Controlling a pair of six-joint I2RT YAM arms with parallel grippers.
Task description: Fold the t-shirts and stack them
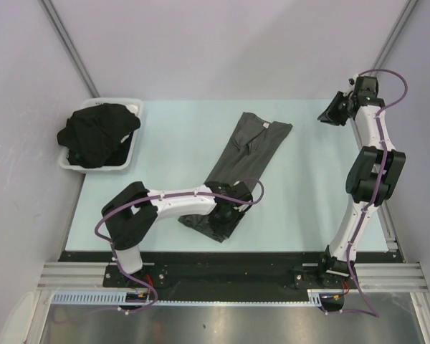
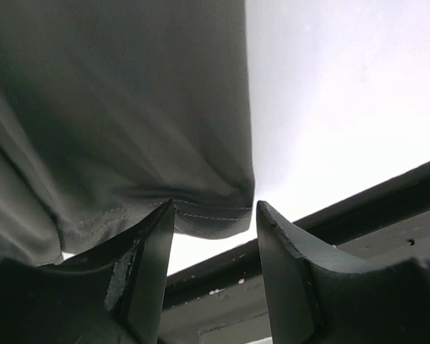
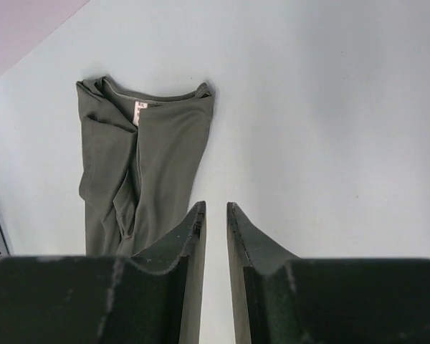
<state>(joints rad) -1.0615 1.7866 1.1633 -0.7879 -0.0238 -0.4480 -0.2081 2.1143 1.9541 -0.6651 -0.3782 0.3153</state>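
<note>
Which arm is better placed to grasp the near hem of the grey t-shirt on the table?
Left. The left gripper sits open at the hem of the grey t-shirt; the right gripper hangs far away at the table edge.

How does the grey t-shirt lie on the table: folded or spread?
Folded lengthwise: the grey t-shirt lies as one narrow strip, not spread flat.

Your left arm (image 1: 175, 201) stretches low and sideways toward the right, and its left gripper (image 2: 213, 206) has jaws spread apart. Your right arm (image 1: 369, 172) stands tall, bent at the elbow. The right gripper (image 3: 215, 206) is raised, jaws nearly together, gripping nothing.
</note>
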